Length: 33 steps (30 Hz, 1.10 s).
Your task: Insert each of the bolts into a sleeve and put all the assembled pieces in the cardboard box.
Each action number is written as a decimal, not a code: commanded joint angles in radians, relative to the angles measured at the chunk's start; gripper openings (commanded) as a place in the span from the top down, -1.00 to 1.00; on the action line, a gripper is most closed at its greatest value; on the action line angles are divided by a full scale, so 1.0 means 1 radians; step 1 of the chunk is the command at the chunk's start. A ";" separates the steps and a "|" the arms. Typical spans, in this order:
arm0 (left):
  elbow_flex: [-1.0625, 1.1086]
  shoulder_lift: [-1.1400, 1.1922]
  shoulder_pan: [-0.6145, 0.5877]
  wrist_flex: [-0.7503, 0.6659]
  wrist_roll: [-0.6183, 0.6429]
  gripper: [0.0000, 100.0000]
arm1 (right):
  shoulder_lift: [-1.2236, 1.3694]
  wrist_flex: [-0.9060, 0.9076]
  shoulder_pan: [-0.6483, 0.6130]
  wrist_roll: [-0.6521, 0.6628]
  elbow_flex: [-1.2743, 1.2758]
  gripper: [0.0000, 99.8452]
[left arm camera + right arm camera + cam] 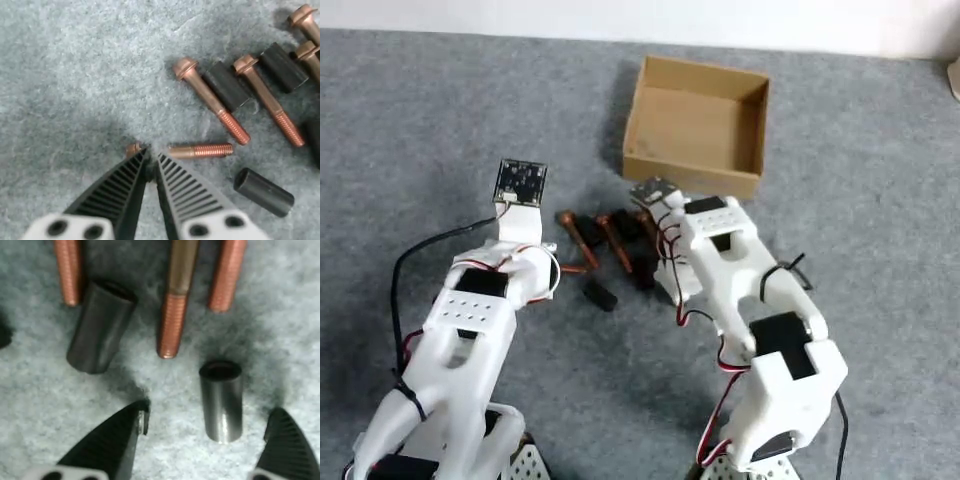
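Nothing readable here tbh: no print, labels or numbers I can make out on the cardboard box (690,172), bolts (212,102) or sleeves (221,400).

Overhead of my workspace. Copper bolts (578,238) and black sleeves (599,294) lie clustered on the grey mat (440,120) between my left arm (470,320) and right arm (740,270); the open cardboard box (692,170) stands just beyond them.

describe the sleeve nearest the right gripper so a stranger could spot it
In front of the cardboard box lies a cluster of bolts and sleeves. The sleeve lies between the right gripper's open fingers, just past the bolts' threaded tips. The other sleeve lies tilted, outside the fingers.
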 commanded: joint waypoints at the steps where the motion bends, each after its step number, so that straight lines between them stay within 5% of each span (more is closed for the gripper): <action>1: -0.004 -0.002 -0.012 -0.017 0.008 0.99 | 0.031 -0.054 -0.010 0.014 -0.013 0.65; 3: -0.004 -0.002 -0.012 -0.017 0.008 0.99 | 0.031 -0.054 -0.010 0.014 -0.013 0.99; 17: -0.004 0.016 -0.005 -0.061 0.006 0.99 | -0.213 -0.050 0.067 -0.066 0.021 0.99; 24: -0.193 0.325 -0.004 -0.041 0.009 0.99 | -0.384 -0.229 0.093 -0.106 0.263 0.99; 33: -0.360 0.418 0.074 0.141 0.252 0.99 | -0.384 -0.257 0.085 -0.106 0.294 0.99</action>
